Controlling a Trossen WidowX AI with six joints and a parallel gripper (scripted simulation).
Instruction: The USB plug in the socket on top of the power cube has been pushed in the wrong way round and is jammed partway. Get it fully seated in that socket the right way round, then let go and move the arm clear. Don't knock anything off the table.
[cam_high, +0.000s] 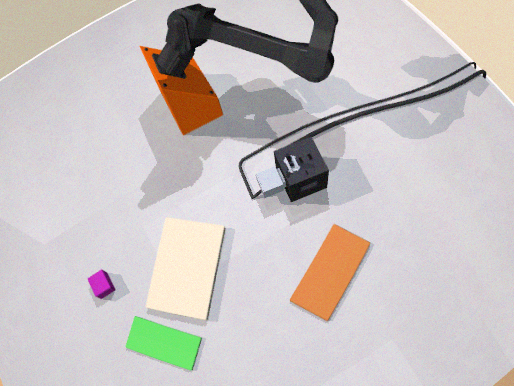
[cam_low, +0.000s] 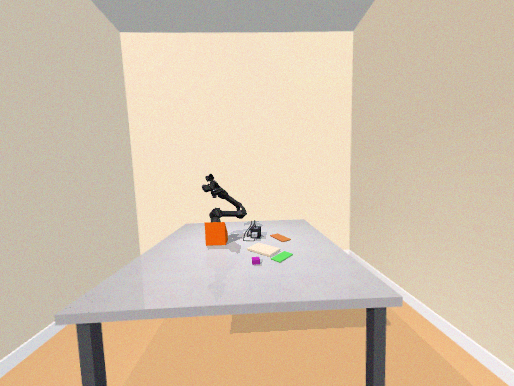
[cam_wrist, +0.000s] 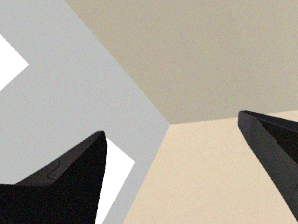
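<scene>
Black cube (cam_high: 301, 175) sits mid-bench (cam_high: 75, 150), the plug (cam_high: 291, 164) jammed partway in its side socket. Pincer (cam_wrist: 169, 163) hangs spread and empty, raised well apart, so approach seems unstarted.

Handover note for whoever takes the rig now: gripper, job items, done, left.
Gripper: open, holding nothing, raised near the orange block, aimed at walls and ceiling.
Power cube: mid-table, cables trailing to the far edge. The light USB plug sticks out of its side socket.
Done: nothing visible.
Left: reach the cube, pull the plug, flip, seat fully, release, retreat. Flat cream, orange and green blocks lie nearby.
</scene>
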